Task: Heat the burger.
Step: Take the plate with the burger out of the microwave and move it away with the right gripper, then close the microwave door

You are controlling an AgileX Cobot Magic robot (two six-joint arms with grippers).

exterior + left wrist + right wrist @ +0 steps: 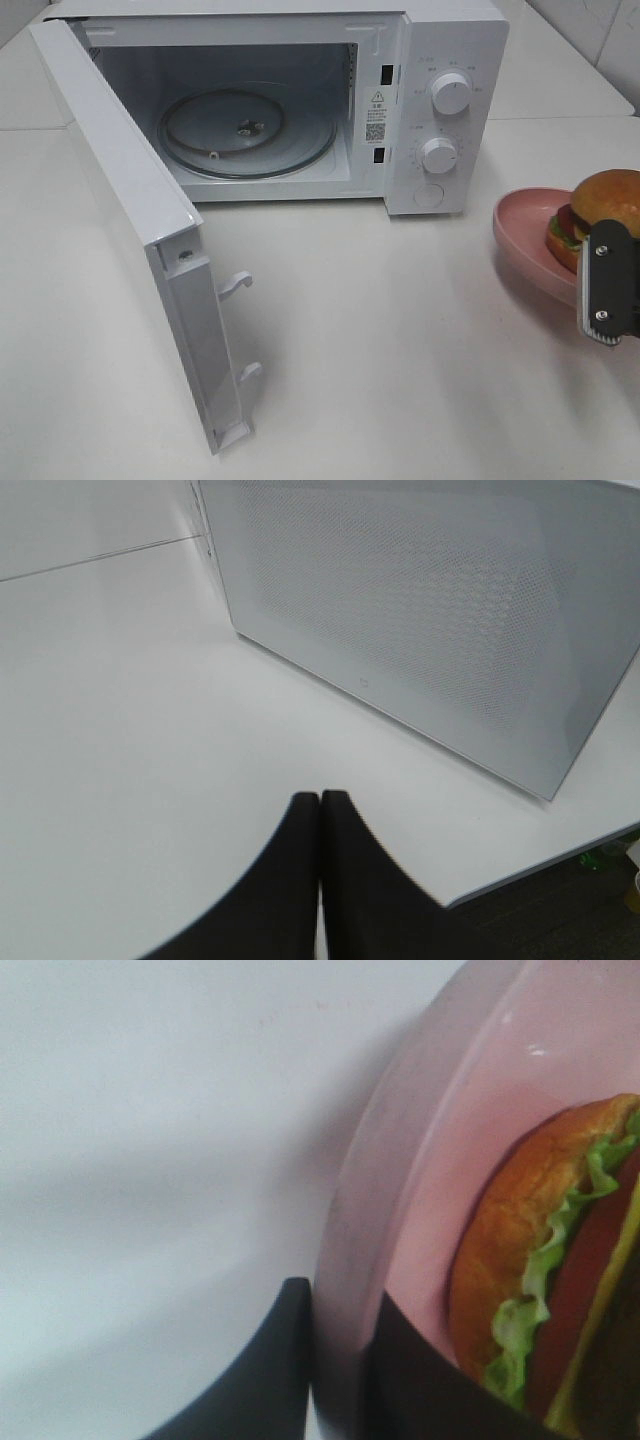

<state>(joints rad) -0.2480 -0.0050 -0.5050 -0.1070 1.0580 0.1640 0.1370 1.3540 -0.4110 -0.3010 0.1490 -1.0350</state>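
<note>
Half the burger (600, 215) hides behind right gripper (608, 290).

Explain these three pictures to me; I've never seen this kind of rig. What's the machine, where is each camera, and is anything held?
This is a two-armed robot at a white table. The high camera looks down on a white microwave, its door swung open and its glass turntable bare. The other two cameras ride on the wrists. The left wrist view shows the left gripper, jaws shut on nothing, beside the door's outer face. The right wrist view shows the right gripper clamped on the rim of a pink plate carrying the burger, at the table's right side.
</note>
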